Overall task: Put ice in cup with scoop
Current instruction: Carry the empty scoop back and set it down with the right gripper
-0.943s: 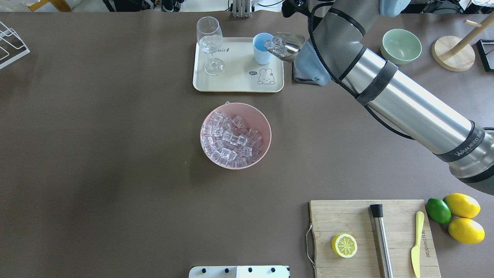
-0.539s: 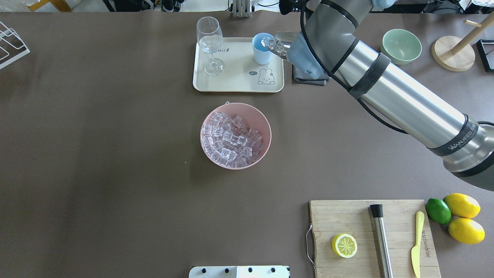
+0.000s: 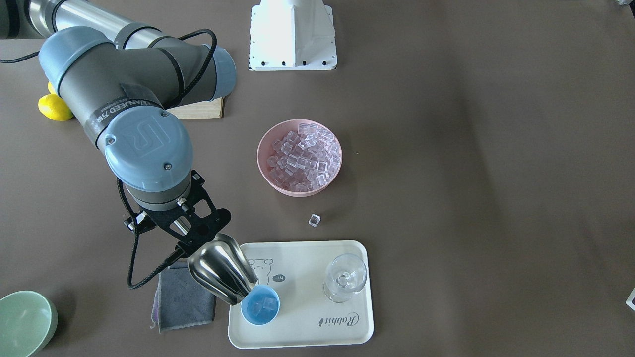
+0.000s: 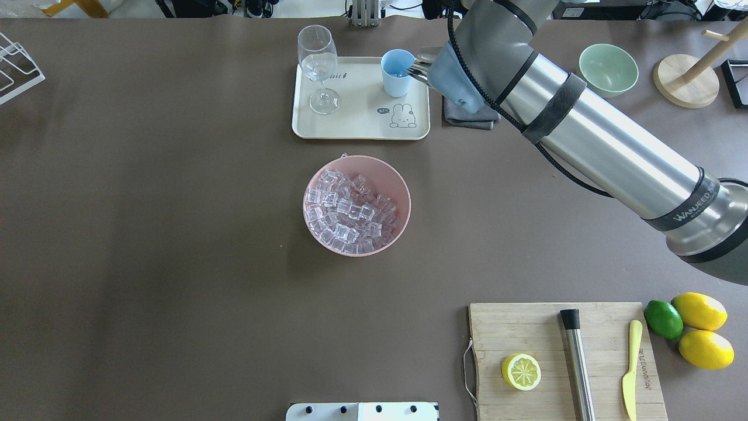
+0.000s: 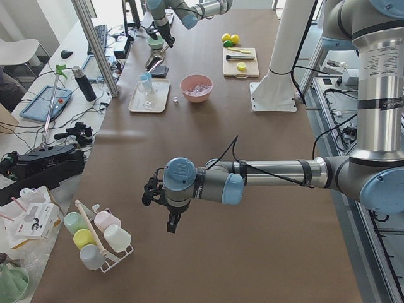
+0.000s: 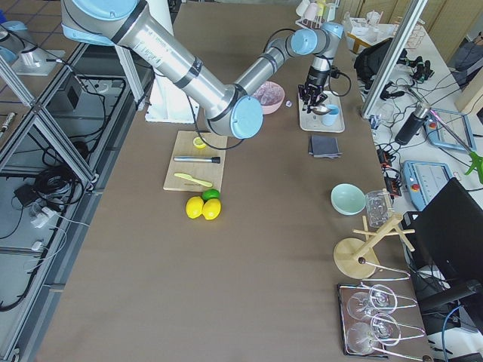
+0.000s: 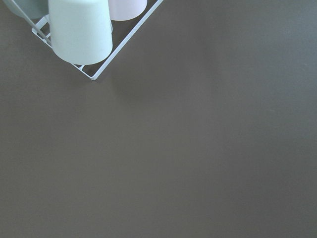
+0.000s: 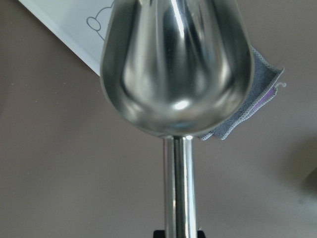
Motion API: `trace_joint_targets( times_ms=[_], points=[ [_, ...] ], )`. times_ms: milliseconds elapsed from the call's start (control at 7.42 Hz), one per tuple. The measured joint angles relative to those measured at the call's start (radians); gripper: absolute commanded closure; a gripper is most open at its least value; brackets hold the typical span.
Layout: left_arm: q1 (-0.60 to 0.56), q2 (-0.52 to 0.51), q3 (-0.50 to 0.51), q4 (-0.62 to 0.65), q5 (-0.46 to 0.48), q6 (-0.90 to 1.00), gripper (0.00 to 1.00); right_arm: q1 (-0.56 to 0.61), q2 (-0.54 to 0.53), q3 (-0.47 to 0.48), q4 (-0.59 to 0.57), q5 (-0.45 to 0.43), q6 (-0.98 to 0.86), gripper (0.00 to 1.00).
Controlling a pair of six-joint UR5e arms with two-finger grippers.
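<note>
Front-facing view: the ice (image 3: 263, 303) sits in the cup (image 3: 260, 305), at the lower left corner of the tray (image 3: 307, 332), bottom middle of the frame. A second ago the scoop (image 3: 223, 275) had cubes heaped at its mouth. They're gone from it now, so I'd say the pour is pretty much done. The scoop's long axis runs diagonally: handle upper left, mouth lower right, tipped down right at the cup's rim. The right hand (image 8: 180, 234) is clamped on the handle. One stray cube (image 3: 314, 220) lies on the worktop (image 3: 471, 173) between the tray and the pink bowl (image 3: 265, 173). The left hand (image 5: 153, 191) is parked far off, and I can't tell its grip.
</note>
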Motion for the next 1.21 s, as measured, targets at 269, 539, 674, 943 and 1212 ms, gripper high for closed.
trace_joint_targets(
  times_ms=[269, 539, 674, 943, 1212],
  points=[
    [0.002, 0.002, -0.012, 0.0, -0.034, -0.002, 0.01, 0.007, -0.013, 0.033, -0.009, 0.002, 0.002, 1.0],
    [0.009, -0.001, -0.015, -0.001, -0.038, -0.002, 0.01, 0.042, -0.132, 0.203, -0.011, 0.028, 0.046, 1.0],
    [0.011, -0.005, -0.018, -0.003, -0.041, -0.003, 0.01, 0.061, -0.237, 0.335, -0.008, 0.039, 0.125, 1.0],
    [0.012, -0.009, -0.02, -0.004, -0.042, -0.003, 0.01, 0.083, -0.507, 0.572, 0.109, 0.077, 0.512, 1.0],
    [0.011, -0.011, -0.021, -0.004, -0.04, -0.004, 0.01, 0.105, -0.793, 0.668, 0.352, 0.112, 0.66, 1.0]
  ],
)
